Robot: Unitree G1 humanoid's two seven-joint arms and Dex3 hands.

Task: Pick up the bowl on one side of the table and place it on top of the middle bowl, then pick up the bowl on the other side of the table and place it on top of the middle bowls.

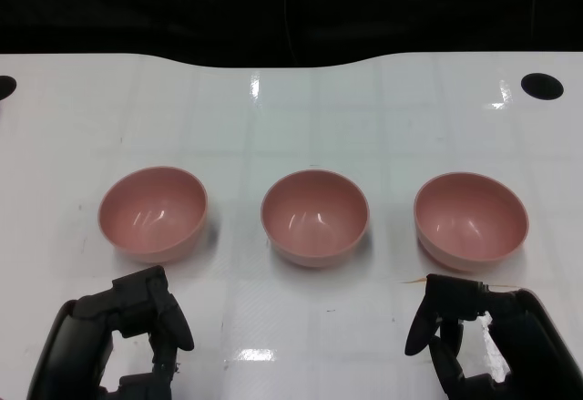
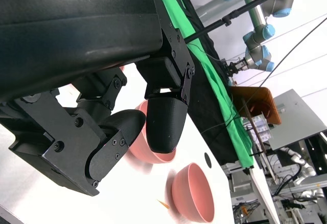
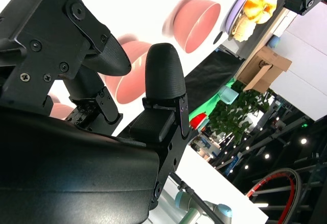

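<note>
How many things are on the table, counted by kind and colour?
Pink bowls: 3, the left bowl, the middle bowl and the right bowl
Black hands: 2, the left hand and the right hand, both holding nothing
Total: 5

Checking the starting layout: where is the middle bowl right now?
In the head view, the middle bowl sits at table centre, between the left bowl and right bowl.

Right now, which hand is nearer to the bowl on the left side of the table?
Left. The left hand sits just in front of the left bowl; the right hand is far across, in front of the right bowl.
</note>
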